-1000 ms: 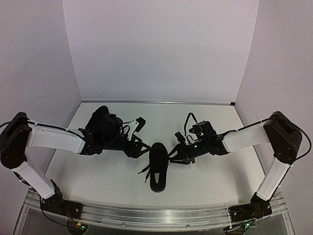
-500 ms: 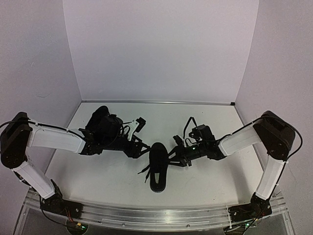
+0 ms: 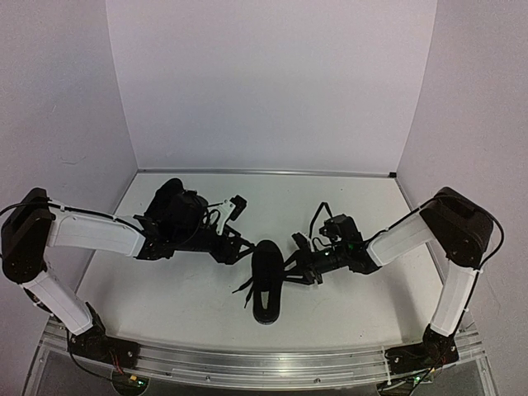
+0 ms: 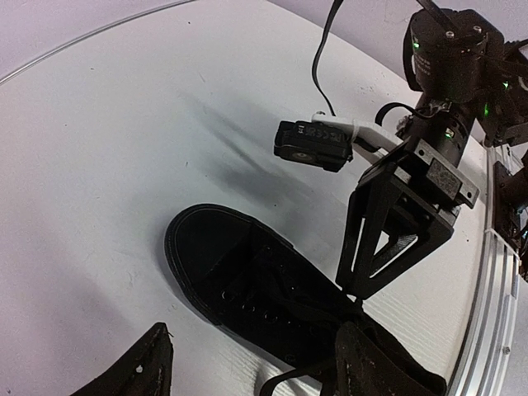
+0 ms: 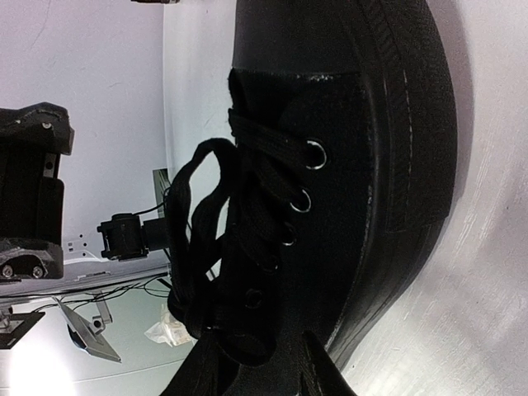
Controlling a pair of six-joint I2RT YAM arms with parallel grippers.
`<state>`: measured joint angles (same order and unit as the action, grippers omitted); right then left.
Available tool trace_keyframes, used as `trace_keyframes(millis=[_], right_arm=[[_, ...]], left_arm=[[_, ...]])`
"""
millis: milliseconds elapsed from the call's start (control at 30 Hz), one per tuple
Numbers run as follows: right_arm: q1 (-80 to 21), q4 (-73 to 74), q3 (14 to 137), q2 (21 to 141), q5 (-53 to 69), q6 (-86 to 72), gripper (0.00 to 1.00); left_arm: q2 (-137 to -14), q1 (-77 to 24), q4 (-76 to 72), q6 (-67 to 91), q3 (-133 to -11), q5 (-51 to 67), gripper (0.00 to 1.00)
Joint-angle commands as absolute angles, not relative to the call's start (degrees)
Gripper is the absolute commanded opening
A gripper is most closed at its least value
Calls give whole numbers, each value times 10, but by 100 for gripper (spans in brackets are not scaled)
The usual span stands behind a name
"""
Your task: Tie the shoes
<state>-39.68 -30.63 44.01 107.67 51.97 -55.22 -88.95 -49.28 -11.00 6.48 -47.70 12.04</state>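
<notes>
- The shoe [image 3: 266, 285] lies in the middle of the table [image 3: 346, 206], between the two arms.
- It looks light, with soft cloth on top, so I think a tug could slide it.
- Its laces [image 5: 206, 239] are thin and floppy. The best place to pinch one is probably near its loose end.
- The left gripper [image 4: 257, 367] is wide open over the shoe and has hold of nothing.
- The right gripper [image 5: 260, 367] is partly closed, right at the shoe's side by the laces. I cannot tell if it pinches one.
</notes>
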Motion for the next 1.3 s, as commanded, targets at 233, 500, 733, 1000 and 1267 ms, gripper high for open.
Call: trace_keyframes(millis=[233, 500, 733, 1000, 1267], right_arm=[[-401, -366, 434, 1079, 540, -579, 8], [-402, -366, 430, 1059, 532, -575, 0], [-402, -365, 429, 1044, 528, -570, 0], [-402, -363, 432, 1040, 529, -570, 0], [-402, -357, 432, 1032, 527, -566, 0]], left_arm=[[-928, -477, -116, 82, -529, 124, 67], [-979, -474, -99, 96, -570, 180, 67], [-1023, -473, -80, 113, -598, 225, 67], [-1081, -473, -74, 141, -635, 288, 65], [-1109, -473, -49, 142, -660, 319, 55]])
